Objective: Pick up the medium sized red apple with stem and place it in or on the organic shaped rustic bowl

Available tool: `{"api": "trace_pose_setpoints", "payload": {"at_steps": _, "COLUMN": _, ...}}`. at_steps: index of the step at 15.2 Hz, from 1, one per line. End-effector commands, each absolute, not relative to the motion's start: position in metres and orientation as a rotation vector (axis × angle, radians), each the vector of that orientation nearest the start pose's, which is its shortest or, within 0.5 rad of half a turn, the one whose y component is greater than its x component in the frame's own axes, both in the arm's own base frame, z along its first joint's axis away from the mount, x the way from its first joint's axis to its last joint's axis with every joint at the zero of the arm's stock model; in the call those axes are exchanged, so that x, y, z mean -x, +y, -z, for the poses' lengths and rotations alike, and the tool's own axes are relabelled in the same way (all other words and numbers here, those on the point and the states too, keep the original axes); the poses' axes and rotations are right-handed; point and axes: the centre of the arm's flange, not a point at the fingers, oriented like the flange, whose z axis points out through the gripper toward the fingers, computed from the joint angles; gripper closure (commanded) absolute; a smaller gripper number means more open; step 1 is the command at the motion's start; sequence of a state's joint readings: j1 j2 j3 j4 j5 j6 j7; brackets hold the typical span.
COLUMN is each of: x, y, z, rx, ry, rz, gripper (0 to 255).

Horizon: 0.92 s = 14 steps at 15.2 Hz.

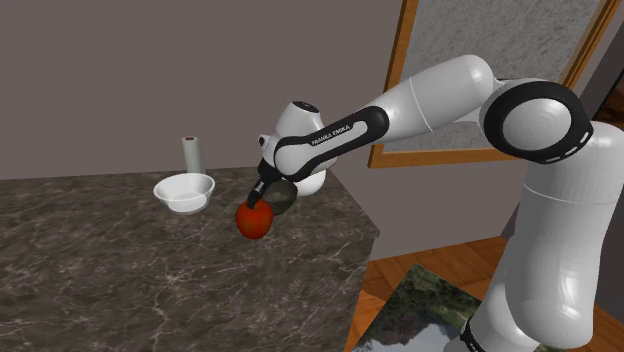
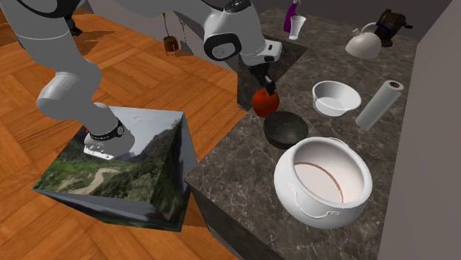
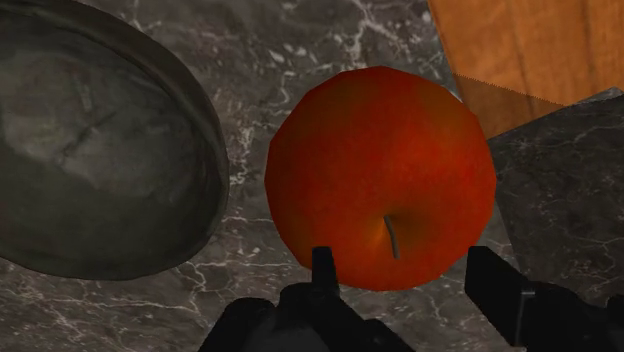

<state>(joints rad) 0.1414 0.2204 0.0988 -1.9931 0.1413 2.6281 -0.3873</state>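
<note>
Dark marbled stone forms the counter [image 1: 120, 270]. From the shoulder view's left come a white roll [image 1: 191, 153] and a white bowl [image 1: 184, 192]. Next is the red apple [image 1: 254, 221], and just behind it to the right is the dark bowl [image 1: 281, 196]. The gripper [image 1: 261, 199] meets the apple from above. In the wrist view its fingers [image 3: 322, 268] stand moderately apart, one on each side of the stem. They press against the apple's upper flanks, so it grasps the fruit. Whether the apple is off the stone I cannot tell. It is close beside the dark bowl without touching it, near the counter's edge. In the second exterior view a big white pot [image 2: 292, 196] stands right of the dark bowl.
</note>
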Motion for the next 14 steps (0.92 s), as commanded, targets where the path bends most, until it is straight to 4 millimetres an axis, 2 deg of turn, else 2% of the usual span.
{"api": "trace_pose_setpoints", "payload": {"at_steps": 1, "x": -0.613, "y": 0.144, "z": -0.397, "rx": 2.893, "ry": -0.757, "rz": 0.639, "gripper": 255}}
{"api": "trace_pose_setpoints", "payload": {"at_steps": 9, "x": -0.613, "y": 0.144, "z": -0.397, "rx": 2.893, "ry": -0.757, "rz": 0.640, "gripper": 255}}
{"api": "trace_pose_setpoints", "payload": {"at_steps": 14, "x": -0.613, "y": 0.144, "z": -0.423, "rx": 2.893, "ry": -0.757, "rz": 0.640, "gripper": 255}}
